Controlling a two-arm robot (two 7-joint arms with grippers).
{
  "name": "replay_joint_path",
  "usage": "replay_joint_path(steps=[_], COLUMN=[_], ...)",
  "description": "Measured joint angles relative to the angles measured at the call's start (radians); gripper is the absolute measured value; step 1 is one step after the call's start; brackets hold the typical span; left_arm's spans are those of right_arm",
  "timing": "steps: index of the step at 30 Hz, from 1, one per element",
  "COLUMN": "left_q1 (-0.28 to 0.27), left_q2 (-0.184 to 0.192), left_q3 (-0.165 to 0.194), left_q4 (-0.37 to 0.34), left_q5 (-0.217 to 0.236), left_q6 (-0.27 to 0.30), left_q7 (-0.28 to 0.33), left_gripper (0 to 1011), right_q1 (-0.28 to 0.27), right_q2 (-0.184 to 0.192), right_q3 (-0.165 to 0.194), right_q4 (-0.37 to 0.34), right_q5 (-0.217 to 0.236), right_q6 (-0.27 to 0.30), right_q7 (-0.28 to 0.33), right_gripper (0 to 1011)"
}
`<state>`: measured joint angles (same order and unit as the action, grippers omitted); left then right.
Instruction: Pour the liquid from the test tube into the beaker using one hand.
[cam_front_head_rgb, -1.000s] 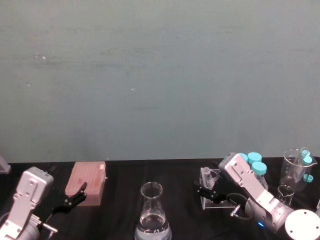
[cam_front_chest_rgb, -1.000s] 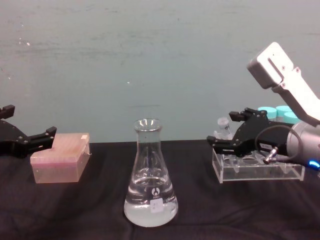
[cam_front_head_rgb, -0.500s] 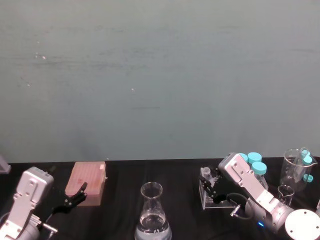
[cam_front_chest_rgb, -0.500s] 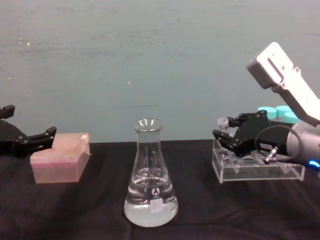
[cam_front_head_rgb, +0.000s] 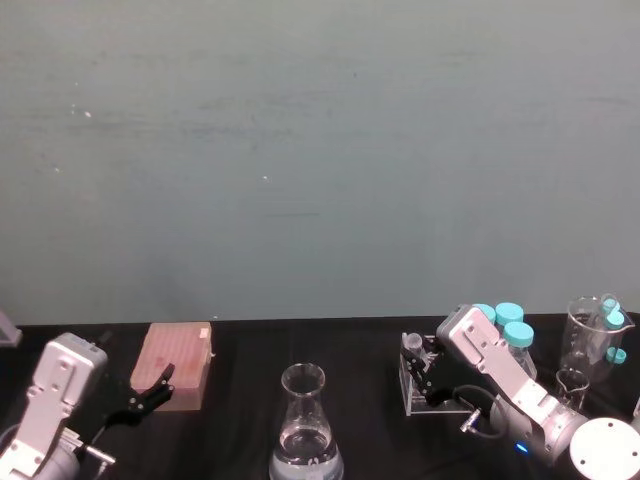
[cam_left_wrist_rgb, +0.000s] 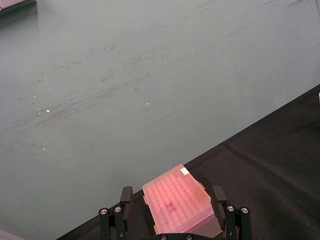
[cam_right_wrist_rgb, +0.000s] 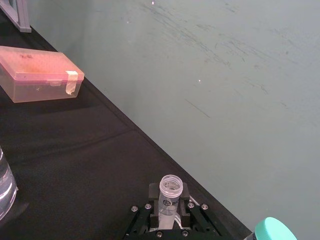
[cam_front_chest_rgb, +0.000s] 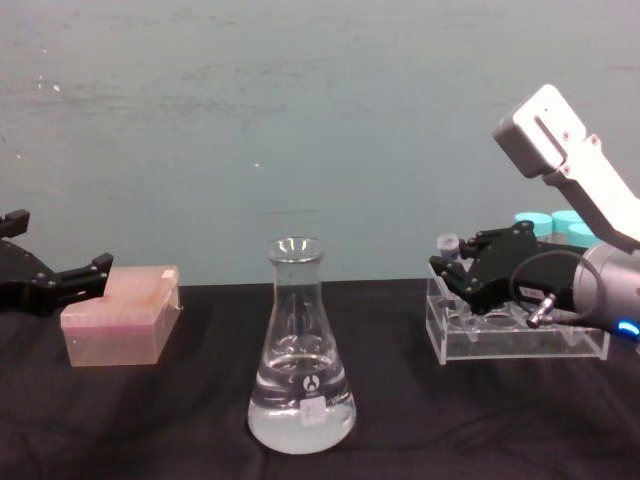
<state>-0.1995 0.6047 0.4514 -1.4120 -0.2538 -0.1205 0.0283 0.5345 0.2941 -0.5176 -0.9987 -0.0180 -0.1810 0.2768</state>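
Note:
The test tube (cam_right_wrist_rgb: 170, 191), slim and clear with an open whitish rim, stands upright at the left end of the clear rack (cam_front_chest_rgb: 515, 340). My right gripper (cam_right_wrist_rgb: 169, 201) is shut on it just below the rim, also seen in the chest view (cam_front_chest_rgb: 450, 266) and head view (cam_front_head_rgb: 418, 360). Whether the tube holds liquid is hidden by the fingers. The beaker (cam_front_chest_rgb: 301, 370), a conical glass flask with clear liquid in its wide base, stands at the table's front centre (cam_front_head_rgb: 303, 425), left of the rack. My left gripper (cam_front_chest_rgb: 62, 285) is parked open at the far left.
A pink lidded box (cam_front_chest_rgb: 120, 320) lies left of the flask, right in front of the left gripper (cam_left_wrist_rgb: 170, 210). Teal-capped bottles (cam_front_chest_rgb: 558, 224) stand behind the right gripper. A glass jar (cam_front_head_rgb: 592, 340) stands at the far right. A black cloth (cam_front_chest_rgb: 180, 420) covers the table.
The right gripper's fingers, spread wide around the test tube a second ago, have come together onto it. The left arm and the flask have stayed still.

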Motion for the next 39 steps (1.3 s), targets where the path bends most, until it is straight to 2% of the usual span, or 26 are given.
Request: replay_joint_path(steps=[9,27,39], left_q1=[0.0,0.0,0.0], left_q2=[0.0,0.0,0.0], left_q3=[0.0,0.0,0.0], left_q4=[0.0,0.0,0.0], left_q5=[0.0,0.0,0.0], left_q6=[0.0,0.0,0.0], left_q7=[0.0,0.0,0.0], left_gripper=[1000,1000,1000], right_q1=[0.0,-0.04,-0.062], right_q2=[0.0,-0.007,-0.019], right_q3=[0.001,0.058,0.108], right_q4=[0.0,-0.039,-0.084], right_q5=[0.0,0.0,0.012], right_q6=[0.0,0.003,-0.002], right_q7=[0.0,0.031,0.058], right_gripper=[226,225,224])
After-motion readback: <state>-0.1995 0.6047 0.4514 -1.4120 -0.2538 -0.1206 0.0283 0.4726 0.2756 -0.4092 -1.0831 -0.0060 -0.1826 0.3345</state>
